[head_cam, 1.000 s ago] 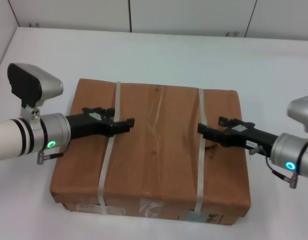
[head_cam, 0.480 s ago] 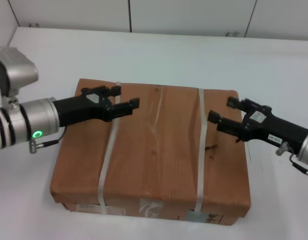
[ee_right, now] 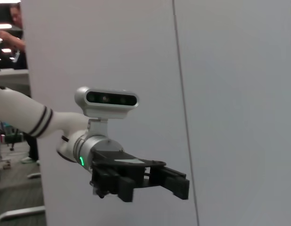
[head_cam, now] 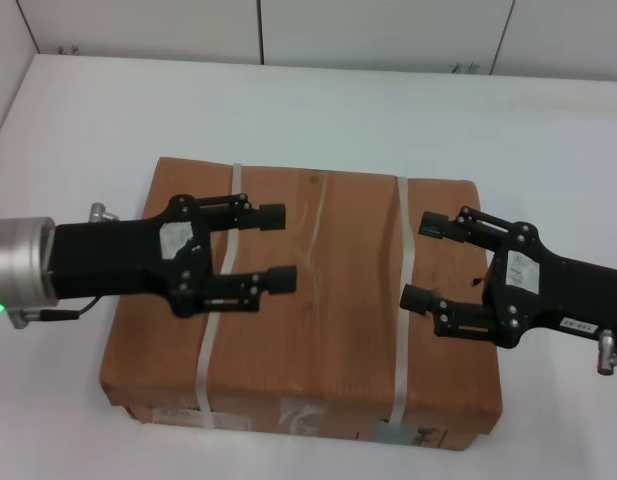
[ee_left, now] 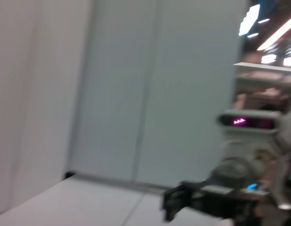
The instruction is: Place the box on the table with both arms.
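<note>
The brown cardboard box (head_cam: pixel 318 290) lies flat on the white table (head_cam: pixel 338 110), with two white straps (head_cam: pixel 400 340) across it and labels on its near side (head_cam: pixel 408 434). My left gripper (head_cam: pixel 278 247) is open and empty, raised above the box's left half with its fingers pointing at the middle. My right gripper (head_cam: pixel 420 261) is open and empty, raised above the box's right half and pointing inward. Neither touches the box. The right wrist view shows my left gripper (ee_right: pixel 176 181) in the air before a wall. The left wrist view shows my right gripper (ee_left: pixel 180 205), blurred.
White wall panels (head_cam: pixel 388 30) stand along the table's far edge, and a side wall (head_cam: pixel 3 60) closes the left. Bare tabletop runs beyond the box and on both sides of it. The box's near side sits close to the table's front.
Both grippers have lifted off the box top toward the camera and rolled, so their open fingers now show spread apart. The box has not moved.
</note>
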`<state>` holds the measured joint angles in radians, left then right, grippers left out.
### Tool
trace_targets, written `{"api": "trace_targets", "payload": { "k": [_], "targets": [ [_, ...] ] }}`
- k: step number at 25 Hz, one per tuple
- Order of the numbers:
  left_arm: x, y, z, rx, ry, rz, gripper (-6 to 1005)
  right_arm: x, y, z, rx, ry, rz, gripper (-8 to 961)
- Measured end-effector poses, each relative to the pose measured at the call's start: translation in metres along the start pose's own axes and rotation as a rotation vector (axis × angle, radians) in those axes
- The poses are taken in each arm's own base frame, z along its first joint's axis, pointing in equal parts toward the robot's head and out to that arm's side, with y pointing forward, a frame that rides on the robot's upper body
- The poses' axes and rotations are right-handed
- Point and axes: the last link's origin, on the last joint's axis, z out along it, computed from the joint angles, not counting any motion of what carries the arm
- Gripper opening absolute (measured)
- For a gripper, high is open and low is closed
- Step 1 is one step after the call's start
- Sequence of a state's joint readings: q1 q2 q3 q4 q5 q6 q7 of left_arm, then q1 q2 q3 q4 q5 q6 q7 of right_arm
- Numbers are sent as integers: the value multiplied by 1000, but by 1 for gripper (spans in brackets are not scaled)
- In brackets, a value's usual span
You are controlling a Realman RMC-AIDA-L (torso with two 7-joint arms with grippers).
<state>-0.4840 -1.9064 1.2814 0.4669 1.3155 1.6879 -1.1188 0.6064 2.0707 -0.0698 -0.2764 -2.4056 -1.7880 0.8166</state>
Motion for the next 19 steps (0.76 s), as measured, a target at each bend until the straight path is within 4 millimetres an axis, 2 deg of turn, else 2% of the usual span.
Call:
{"api": "trace_targets", "payload": {
  "k": [7,19],
  "targets": [
    [4,7,-1,-51,23,18,730,-6,8,0,-60,-34,-30,871],
    [5,7,-1,-40,41,18,730,-7,6,1,-50,-43,-31,871]
  ]
}}
